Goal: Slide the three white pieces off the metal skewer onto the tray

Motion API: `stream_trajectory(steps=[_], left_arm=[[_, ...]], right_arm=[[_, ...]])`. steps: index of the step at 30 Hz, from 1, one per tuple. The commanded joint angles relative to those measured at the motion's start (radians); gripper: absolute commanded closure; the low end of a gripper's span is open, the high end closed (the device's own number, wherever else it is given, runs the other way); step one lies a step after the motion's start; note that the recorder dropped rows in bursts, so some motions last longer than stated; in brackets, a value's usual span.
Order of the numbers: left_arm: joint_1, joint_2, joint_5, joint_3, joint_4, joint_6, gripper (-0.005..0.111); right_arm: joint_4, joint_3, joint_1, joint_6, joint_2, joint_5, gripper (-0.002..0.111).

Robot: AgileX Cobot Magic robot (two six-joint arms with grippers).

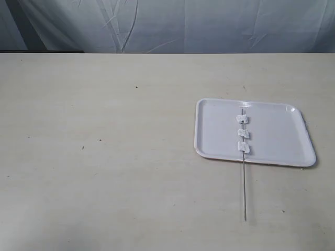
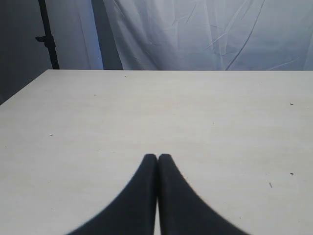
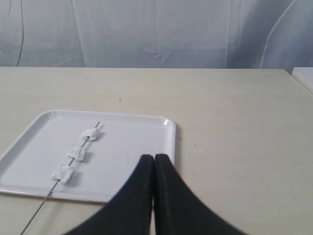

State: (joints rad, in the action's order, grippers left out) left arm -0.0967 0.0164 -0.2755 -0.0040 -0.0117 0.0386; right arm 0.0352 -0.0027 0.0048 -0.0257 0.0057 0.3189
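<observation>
**Lying across the tray, the skewer carries all three pieces**

Threaded in a row, the white pieces (image 1: 243, 134) sit on the metal skewer (image 1: 244, 188), each apart from the next with bare rod showing between them. All three rest within the tray (image 1: 277, 130), in its left half as the exterior view shows it. The nearest piece lies just inside the near rim and the farthest sits short of the far rim.

The skewer is straight and lies flat. Its far tip is on the tray close to the far rim, and its long free end crosses the near rim and runs out over the table (image 1: 131, 157) toward the camera.

The tray itself sits on the right side of the pale table, slightly askew to the table's edge. A grey-white cloth (image 1: 167, 26) hangs behind.

The right gripper (image 3: 154, 157) has its jaws pressed together with nothing between them. Its wrist view looks onto the tray (image 3: 132, 142), the pieces (image 3: 77, 153) and the skewer (image 3: 36, 213), and the black fingertips are apart from the skewer.

The left gripper (image 2: 157, 157) is likewise closed tip to tip on nothing, and its wrist view shows bare table with the cloth beyond.
</observation>
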Motion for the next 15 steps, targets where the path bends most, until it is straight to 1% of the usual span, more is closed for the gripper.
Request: stream_trajectory(steps=[1,10,13,15], left_arm=[[-0.002,-0.009,0.007,0.004,-0.007,-0.002,0.107],[-0.002,-0.009,0.007,0.004,-0.005,-0.002,0.107],[-0.002,-0.009,0.007,0.004,0.071,-0.002,0.107],[-0.002,-0.009,0.007,0.004,0.094,-0.002,0.107]], right_arm=[[0.001,0.003,-0.005,0.0,-0.006,-0.007,0.108],[0.001,0.003,-0.005,0.0,-0.006,-0.007,0.108],[0.001,0.003,-0.005,0.0,-0.006,-0.007,0.108],[0.001,0.003,-0.005,0.0,-0.006,-0.007,0.108]])
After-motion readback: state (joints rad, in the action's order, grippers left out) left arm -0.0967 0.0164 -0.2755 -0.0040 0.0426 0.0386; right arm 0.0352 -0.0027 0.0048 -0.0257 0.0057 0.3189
